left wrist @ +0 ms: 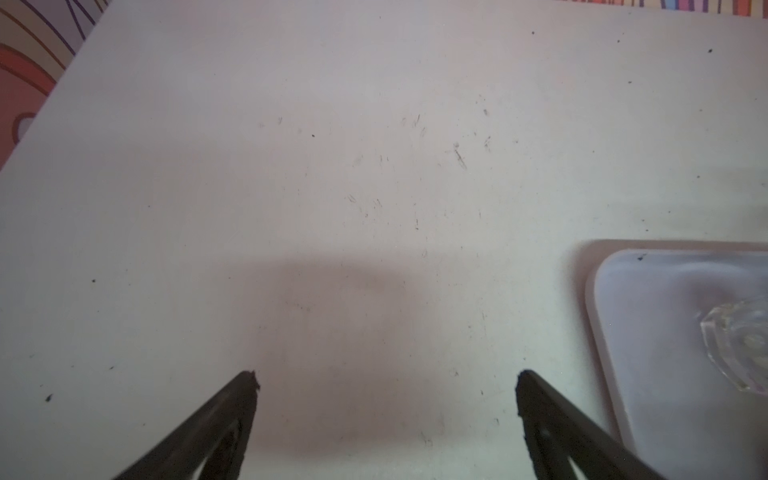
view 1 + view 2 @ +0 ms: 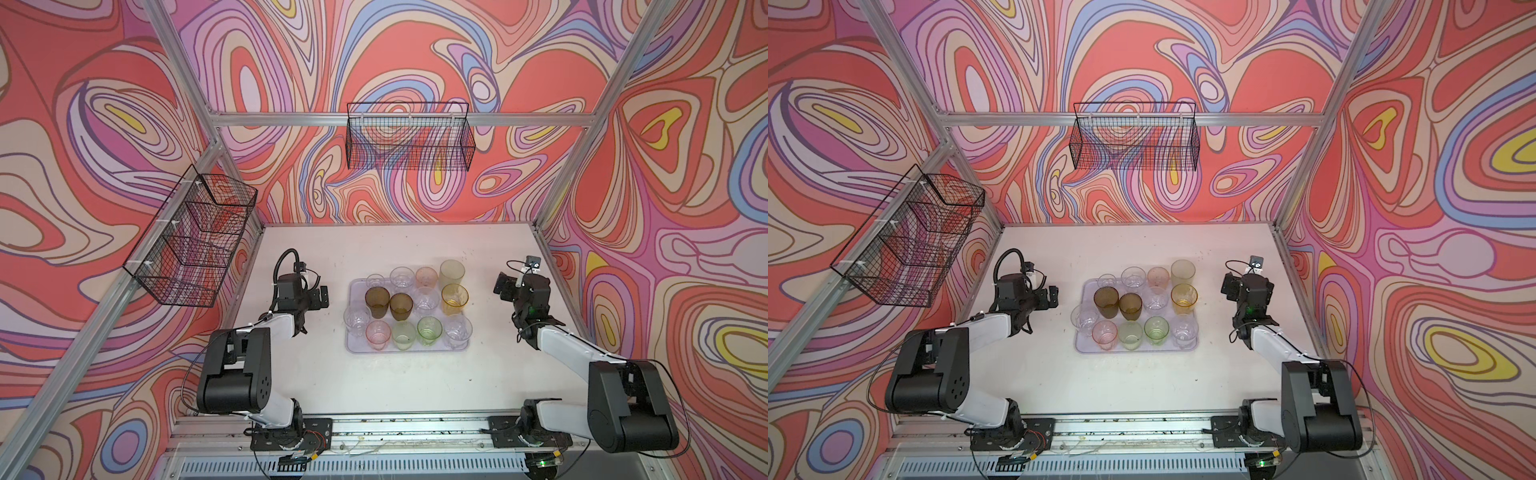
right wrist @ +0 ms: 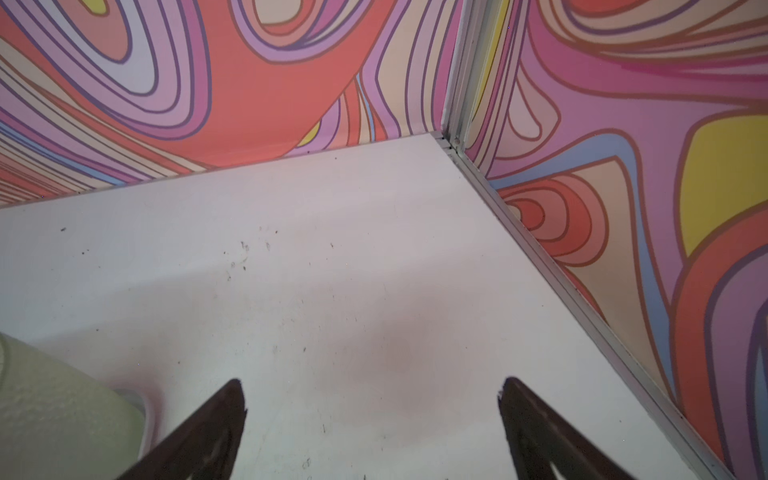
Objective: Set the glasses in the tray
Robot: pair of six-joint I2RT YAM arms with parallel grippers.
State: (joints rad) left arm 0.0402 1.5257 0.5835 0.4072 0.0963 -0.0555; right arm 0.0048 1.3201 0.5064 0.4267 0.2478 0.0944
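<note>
The pale lilac tray (image 2: 409, 350) (image 2: 1136, 350) lies mid-table with several glasses standing upright on it. Among them are two olive-brown ones (image 2: 377, 302), a yellow one (image 2: 454, 298), a bright green one (image 2: 429, 330), a pink one (image 2: 377, 334) and a taller pale yellow-green one (image 2: 452, 272) at its far right corner. My left gripper (image 2: 323, 296) (image 1: 386, 380) hovers open left of the tray, holding nothing. My right gripper (image 2: 503, 286) (image 3: 370, 386) is open and empty to the tray's right. The left wrist view catches a tray corner (image 1: 648, 316) and a clear glass (image 1: 735, 349). In the right wrist view the tall glass (image 3: 54, 415) shows.
A black wire basket (image 2: 409, 143) hangs on the back wall and another (image 2: 195, 237) on the left wall. Patterned walls and aluminium posts enclose the white table (image 2: 415, 386). The right gripper faces the far right table corner (image 3: 446, 141).
</note>
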